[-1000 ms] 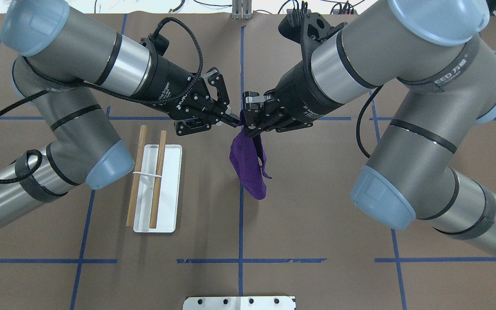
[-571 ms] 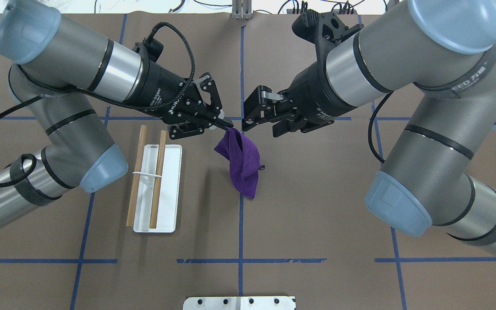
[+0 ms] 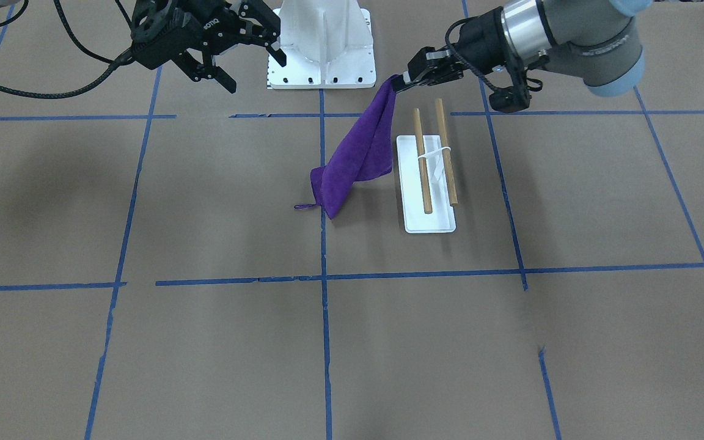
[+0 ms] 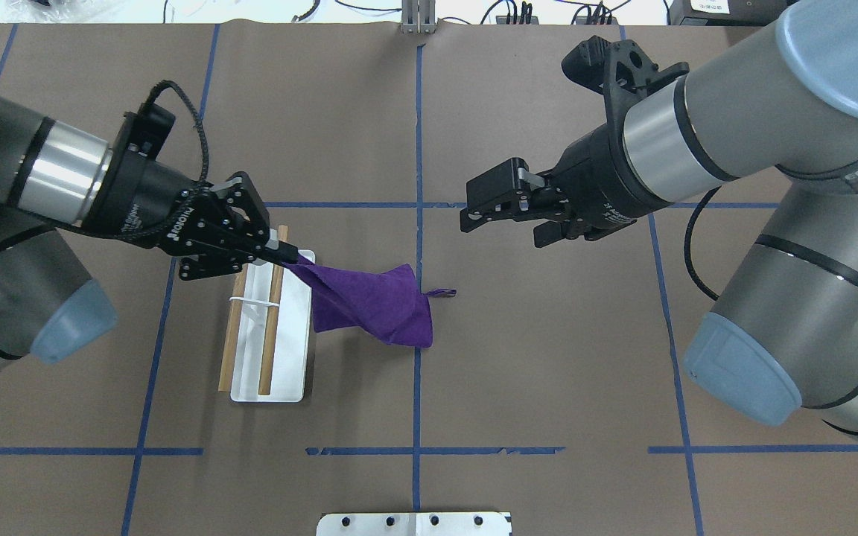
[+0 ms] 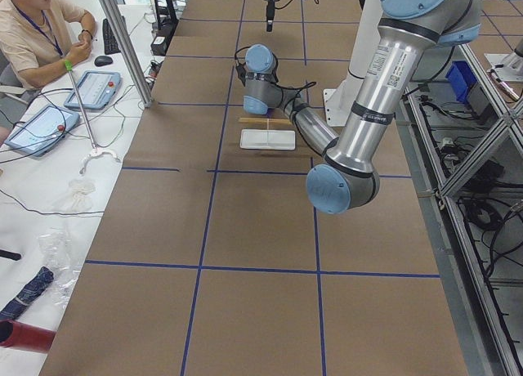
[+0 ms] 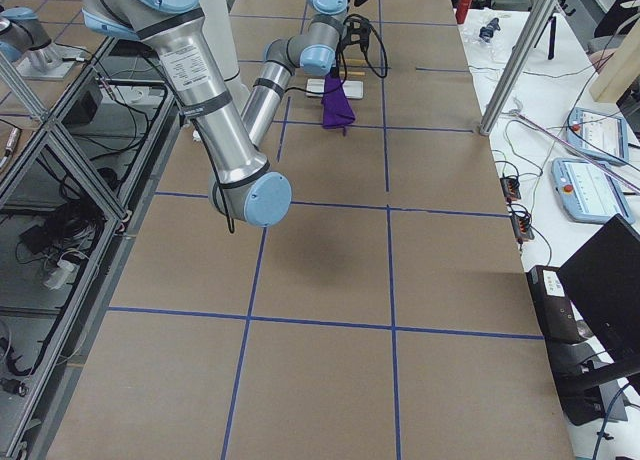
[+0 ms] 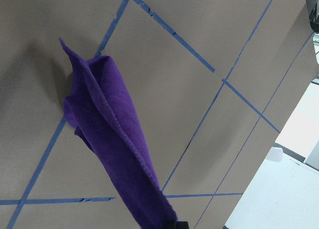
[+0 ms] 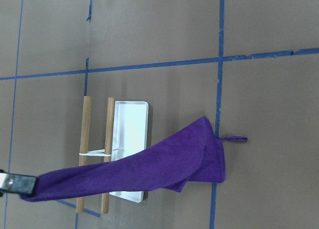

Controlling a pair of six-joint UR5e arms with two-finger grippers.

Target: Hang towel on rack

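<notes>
Towel carried to the rack, not yet hung.

The left gripper [image 4: 284, 255] is clamped on one corner of the towel [image 4: 369, 309] and holds it above the far end of the rack [image 4: 291, 372], just short of the dowel [image 4: 272, 320] on the right arm's side. From that pinch the cloth runs down and away from the rack toward the right arm. Its lower end appears to rest on the table [image 4: 548, 372] just beside the rack's base, with the loop tag [image 4: 440, 292] lying further out. No cloth lies across either dowel. The right gripper [image 4: 470, 207] hangs well clear of the rack on that side, jaws spread and empty. Judgement: the step in hand is transport to the rack. The next move calls for height enough to lift the trailing cloth over the dowels, travel across them, then lowering and release.
</notes>
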